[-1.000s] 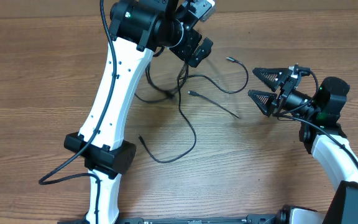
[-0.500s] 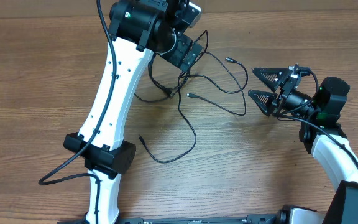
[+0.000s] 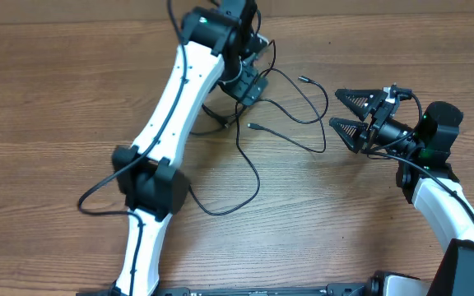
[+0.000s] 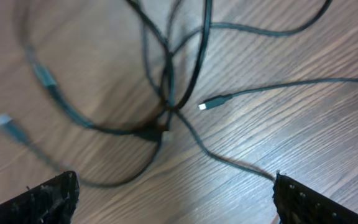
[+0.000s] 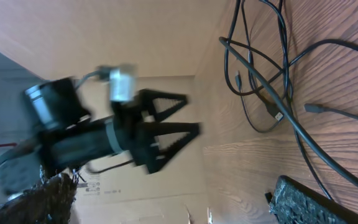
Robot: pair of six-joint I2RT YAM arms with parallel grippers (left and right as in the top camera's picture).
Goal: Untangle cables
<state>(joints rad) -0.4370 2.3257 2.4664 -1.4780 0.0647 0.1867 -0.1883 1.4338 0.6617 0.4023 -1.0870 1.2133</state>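
The left arm [image 3: 175, 99] reaches far forward, left hand [image 4: 178, 202] spread wide; the right hand [image 3: 333, 108] gapes too.

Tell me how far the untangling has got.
Nothing looks done: the cables cross in a knot. Nothing is held: the left gripper hangs open over the knot, the right gripper sits open to one side. All the separating is left.

Cables [image 3: 283, 134] on table [image 3: 48, 107] beneath left claw [image 3: 251, 82], right claw [image 3: 333, 108] beside them.
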